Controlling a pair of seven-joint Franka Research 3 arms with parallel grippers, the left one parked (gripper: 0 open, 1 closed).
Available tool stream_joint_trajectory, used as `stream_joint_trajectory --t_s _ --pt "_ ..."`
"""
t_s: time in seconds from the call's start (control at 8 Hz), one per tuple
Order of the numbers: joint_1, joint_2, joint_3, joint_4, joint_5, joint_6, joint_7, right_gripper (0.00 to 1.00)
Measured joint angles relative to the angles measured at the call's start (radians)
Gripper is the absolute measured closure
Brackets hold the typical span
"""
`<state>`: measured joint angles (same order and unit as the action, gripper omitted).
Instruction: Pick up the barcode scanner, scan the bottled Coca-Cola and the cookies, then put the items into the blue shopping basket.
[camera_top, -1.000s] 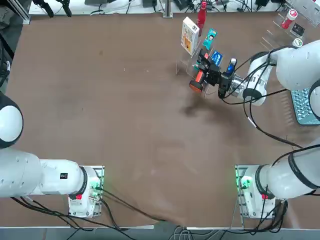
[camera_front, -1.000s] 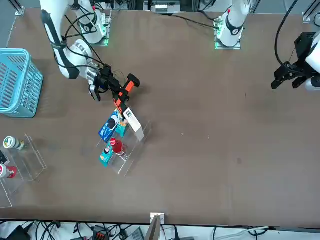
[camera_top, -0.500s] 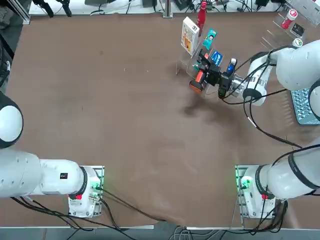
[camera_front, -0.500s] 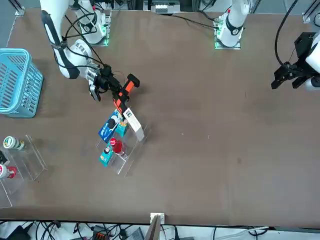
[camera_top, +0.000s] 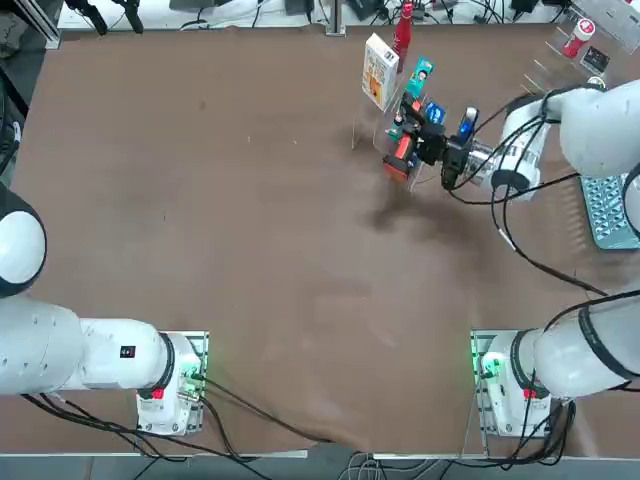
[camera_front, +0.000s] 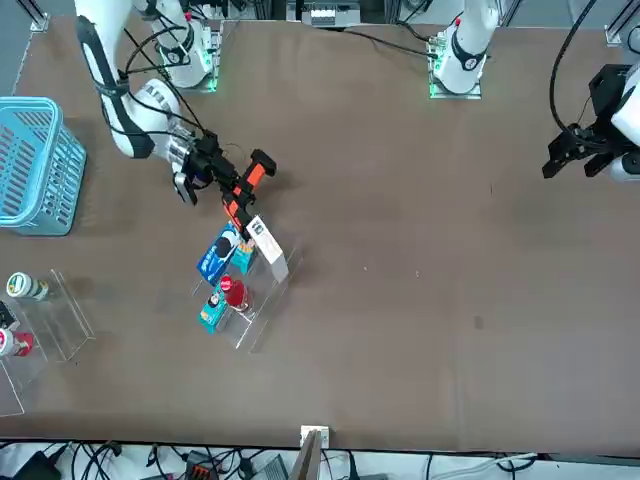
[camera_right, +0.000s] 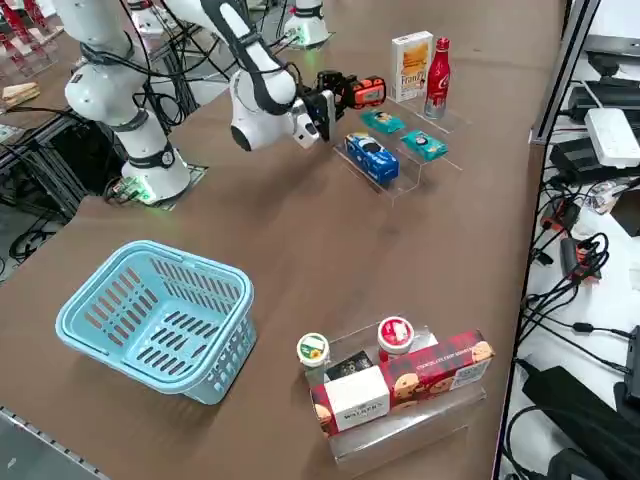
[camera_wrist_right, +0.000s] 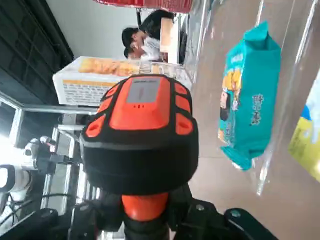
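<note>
Now the right hand (camera_top: 432, 150), upper right of the top view, is clenched on the black-and-orange pistol-shaped barcode scanner (camera_top: 403, 150). Its head is drawing back, squarely facing the white-and-yellow flat cookie box (camera_top: 379, 70) on the clear acrylic rack (camera_right: 405, 165). The light blue slotted plastic shopping basket (camera_right: 150, 315) holds nothing.

Orange-and-black barcode scanner (camera_top: 402, 152) held off the table, aimed at the cookies (camera_top: 379, 70) — Coca-Cola bottle (camera_top: 404, 26) upright beside — blue basket (camera_right: 155, 317) well apart.
</note>
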<state>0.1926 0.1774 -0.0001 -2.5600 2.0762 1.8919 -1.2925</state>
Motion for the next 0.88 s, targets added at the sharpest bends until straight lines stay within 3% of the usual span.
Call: stream_joint_trajectory --t_s 0.25,0.5,0.88 --pt "-0.121 -0.027 -0.018 0.058 -0.263 0.006 0.123 0.57" --pt "-0.264 -0.052 -0.024 0.169 -0.601 -0.002 0.299 0.57" --pt "-0.331 -0.069 -0.023 0.391 -1.101 -0.032 0.652 0.57"
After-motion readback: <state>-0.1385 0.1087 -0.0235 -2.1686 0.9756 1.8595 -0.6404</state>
